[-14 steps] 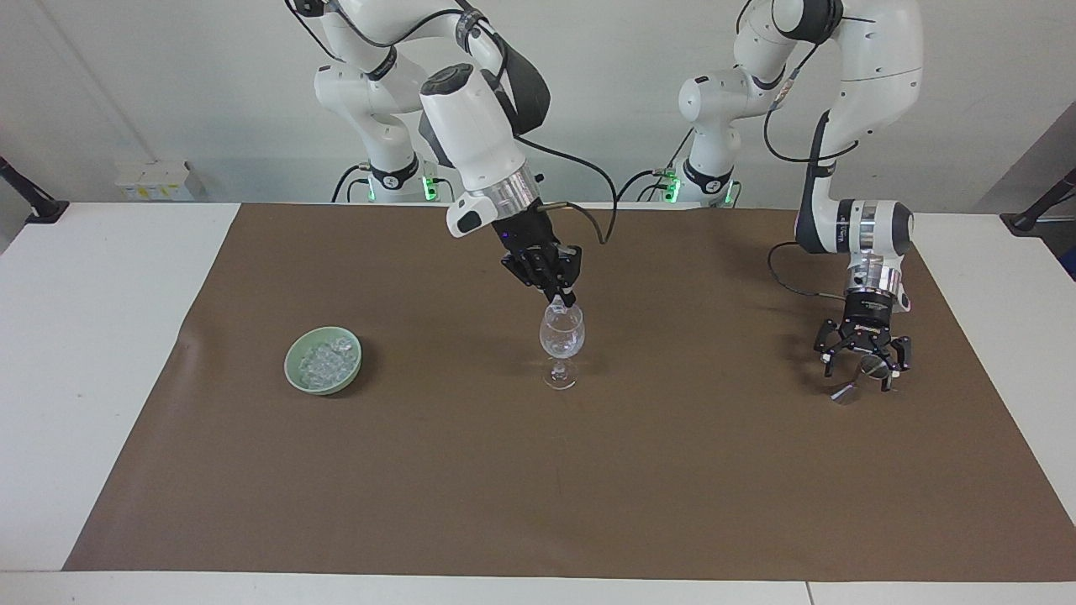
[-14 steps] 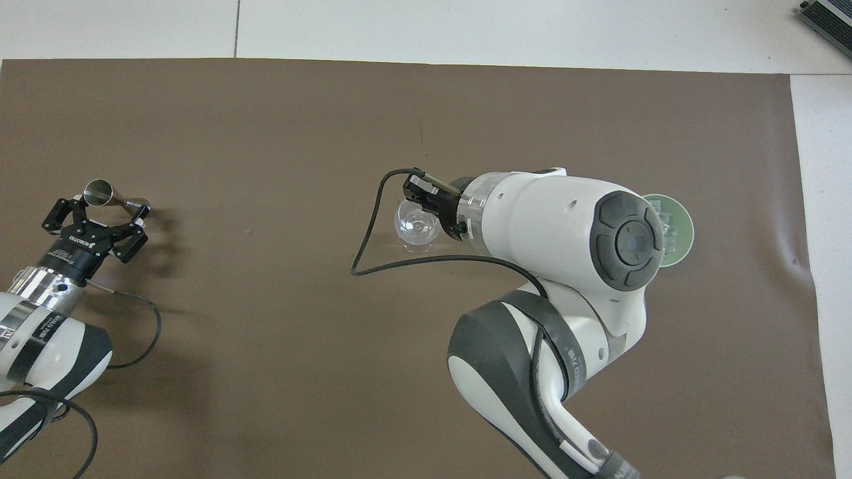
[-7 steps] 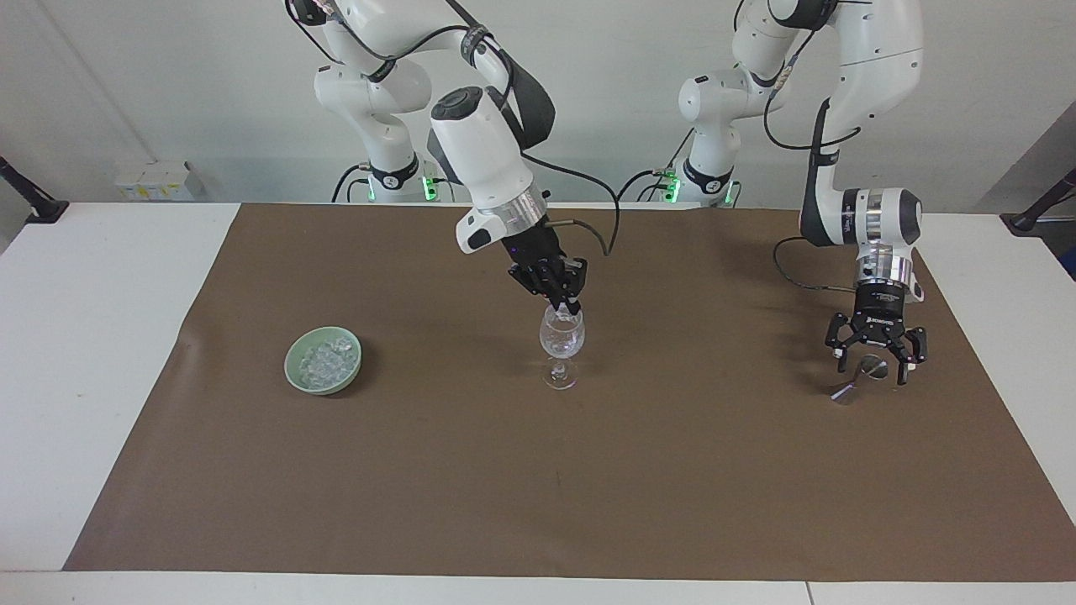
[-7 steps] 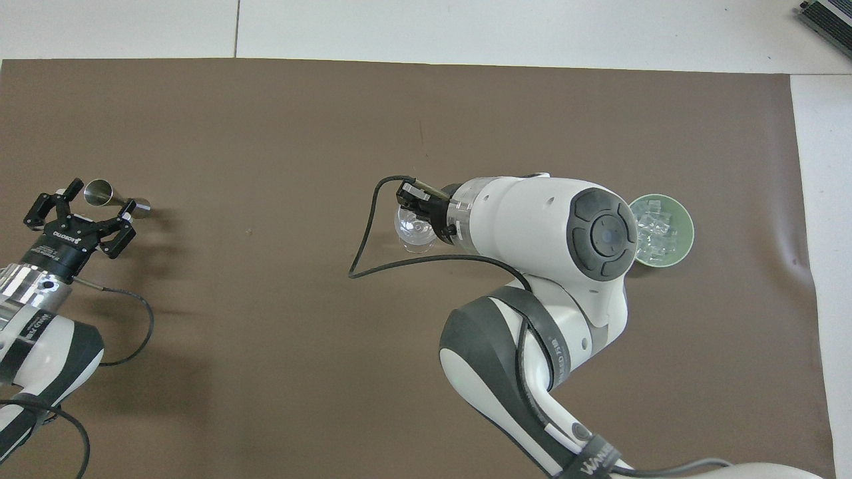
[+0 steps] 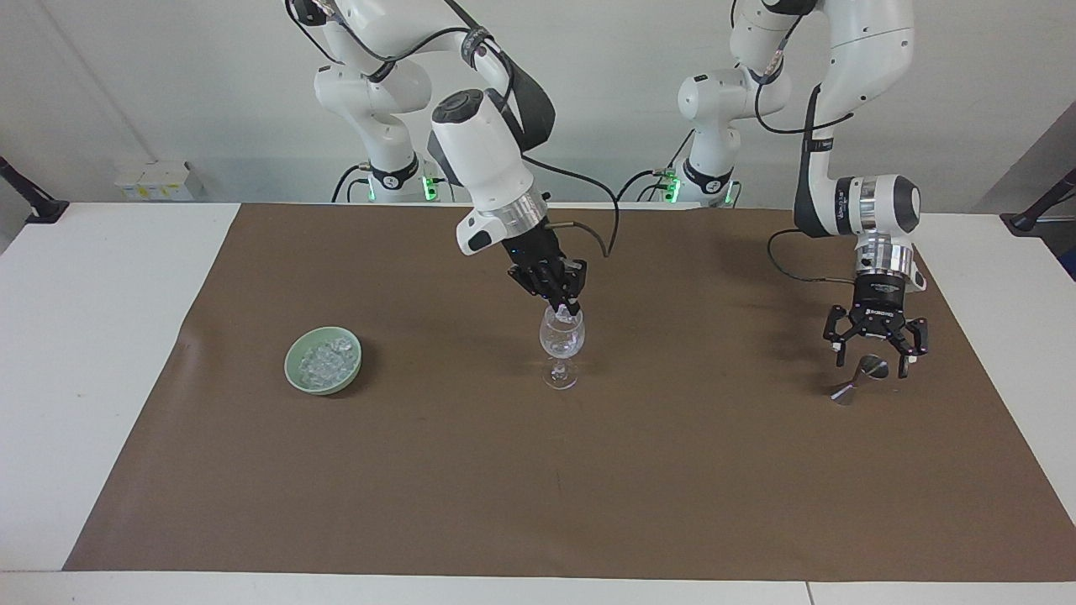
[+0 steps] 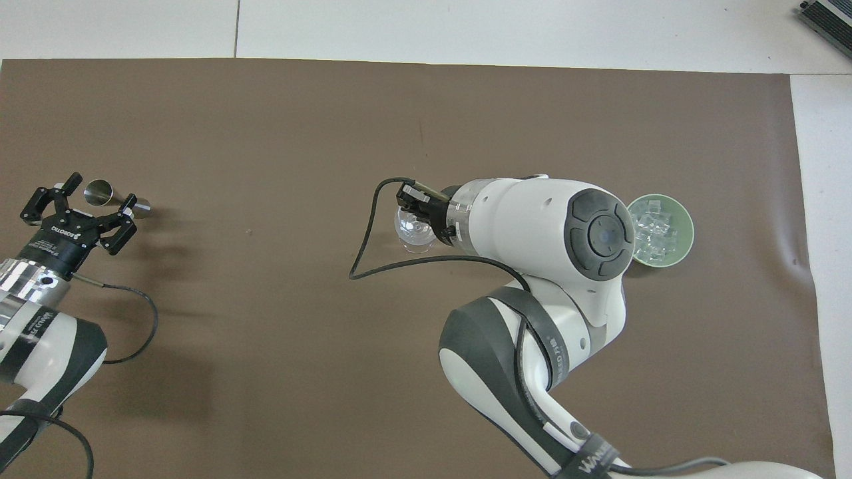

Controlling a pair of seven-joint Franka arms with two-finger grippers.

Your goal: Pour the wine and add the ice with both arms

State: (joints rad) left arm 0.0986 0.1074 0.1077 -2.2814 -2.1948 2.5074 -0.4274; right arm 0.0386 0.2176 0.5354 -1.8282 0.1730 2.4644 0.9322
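Since a second ago the left gripper (image 5: pixel 874 360) has risen from around the metal jigger (image 5: pixel 856 380) and drawn back toward the left arm's end of the table, leaving the jigger lying on its side on the brown mat (image 5: pixel 538 487); the right gripper (image 5: pixel 572 309) has shifted only slightly over the wine glass (image 5: pixel 561 349). The left arm now reaches out with its wrist pointing nearly sideways, and its jaws are spread wide and hold nothing, the fingertips just above the jigger's upper cone. The right arm reaches out from its base and slants down over the middle of the mat, its wrist tilted so that the fingertips sit at the rim of the glass; whether those jaws are pressed together or pinching a chunk cannot be told, since the fingertips overlap the clear rim. The wine glass stands upright on its foot at the middle of the mat, and pale clear shapes show in its bowl, though what they are cannot be told. The ice (image 5: pixel 324 361) lies heaped in a small pale green bowl (image 5: pixel 296 376) toward the right arm's end of the table, well apart from the glass. In the overhead view the right arm's bulk covers one edge of the green bowl, and the jigger's open mouth shows just beside the left gripper's fingers.
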